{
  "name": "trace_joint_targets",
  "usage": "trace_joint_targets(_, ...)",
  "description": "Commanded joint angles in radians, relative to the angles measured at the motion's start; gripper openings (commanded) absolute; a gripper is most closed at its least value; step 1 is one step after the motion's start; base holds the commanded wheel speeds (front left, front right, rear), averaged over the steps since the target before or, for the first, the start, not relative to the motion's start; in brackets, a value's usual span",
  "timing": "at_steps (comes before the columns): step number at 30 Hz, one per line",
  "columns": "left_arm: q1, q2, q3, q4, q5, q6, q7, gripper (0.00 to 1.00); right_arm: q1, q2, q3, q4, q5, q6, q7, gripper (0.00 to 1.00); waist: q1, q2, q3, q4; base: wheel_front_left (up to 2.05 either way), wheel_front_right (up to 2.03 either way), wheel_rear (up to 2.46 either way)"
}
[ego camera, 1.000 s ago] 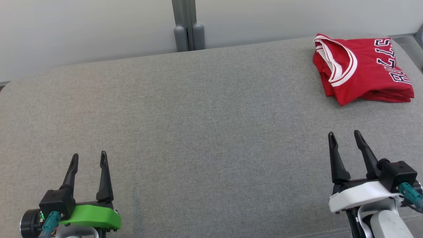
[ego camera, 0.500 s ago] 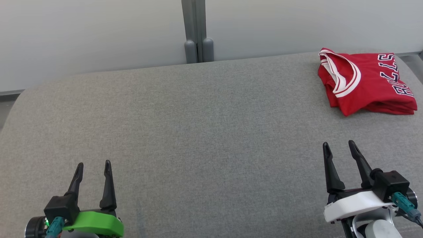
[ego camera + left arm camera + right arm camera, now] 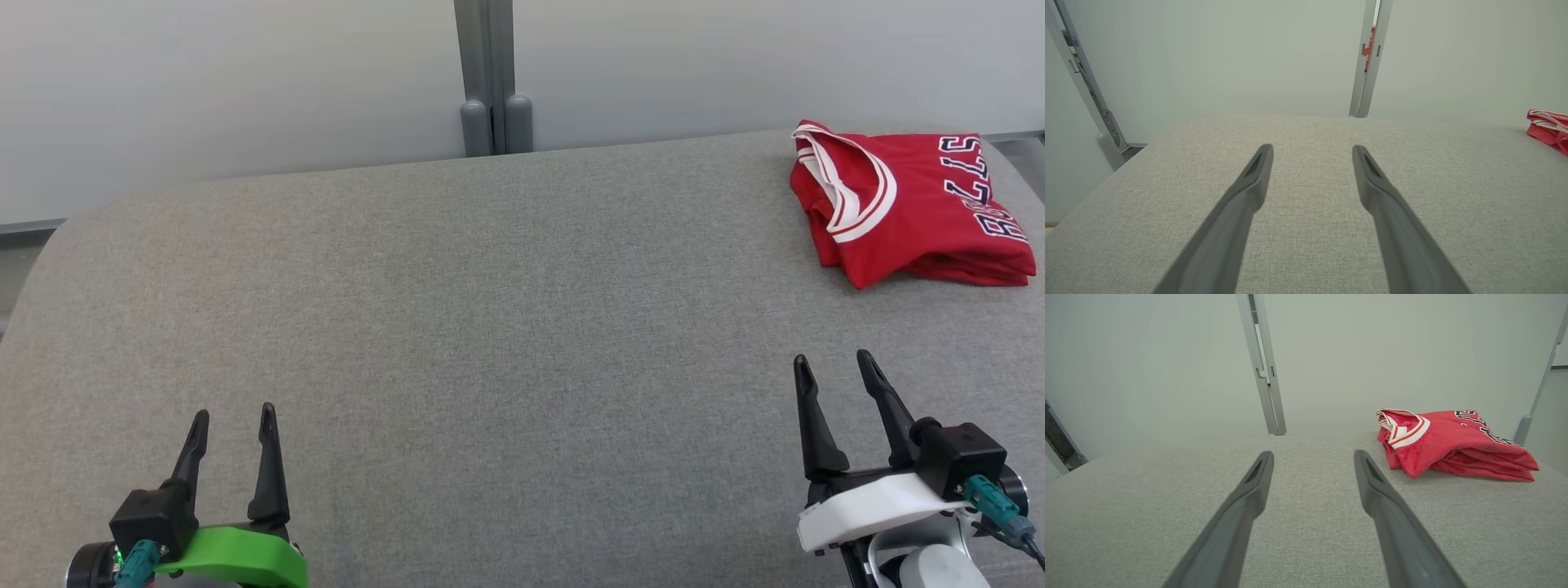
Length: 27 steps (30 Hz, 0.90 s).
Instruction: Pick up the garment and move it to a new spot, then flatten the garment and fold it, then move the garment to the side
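Note:
The garment [image 3: 910, 212] is a red jersey with white trim and dark lettering, folded into a neat stack at the far right corner of the grey padded surface [image 3: 506, 327]. The right wrist view has the garment [image 3: 1449, 443] ahead and to the right, and its edge [image 3: 1549, 130] peeks in at the right border of the left wrist view. My right gripper [image 3: 833, 367] hovers open at the near right, well short of the garment, nothing between its fingers. At the near left my left gripper [image 3: 233, 416] is open too and holds nothing.
A pale wall with a grey upright post [image 3: 490, 77] runs behind the surface. The surface's rounded left edge [image 3: 33, 261] drops to the floor. A wide stretch of grey fabric lies between the two grippers.
The head camera has tilted and turned, so the whole picture slid down and to the right. Both grippers kept open and the garment lay still.

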Motion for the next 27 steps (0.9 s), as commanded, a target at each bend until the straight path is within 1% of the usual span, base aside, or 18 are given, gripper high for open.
trace_joint_targets(1,0.01,0.004,0.002,-0.001,-0.006,0.004,0.001,1.0,0.006,-0.004,0.001,0.003,-0.006,-0.001,-0.001,1.0,0.0001,0.0,0.001,0.0,0.0,0.0,0.0)
trace_joint_targets(2,0.0,-0.001,0.0,0.004,-0.002,0.0,0.0,0.0,0.0,0.001,0.0,0.005,0.001,0.0,0.0,0.0,0.0001,0.0,0.001,0.0,0.0,0.0,0.0)
trace_joint_targets(6,0.012,-0.009,-0.004,0.043,-0.002,0.0,0.0,0.0,0.017,0.01,0.003,0.041,0.003,0.0,0.002,0.0,0.0001,0.0,0.001,0.0,0.0,0.0,0.0)
trace_joint_targets(15,-0.007,-0.011,0.012,0.041,-0.175,-0.004,0.052,0.0,0.002,0.011,-0.01,0.048,0.18,0.0,0.043,0.0,0.0001,0.0,0.001,0.0,0.0,0.0,0.0)
trace_joint_targets(27,-0.02,-0.012,0.019,0.027,-0.381,-0.008,0.102,0.0,-0.017,0.012,-0.028,0.057,0.385,0.0,0.093,0.0,0.0001,0.0,0.001,0.0,0.0,0.0,0.0)
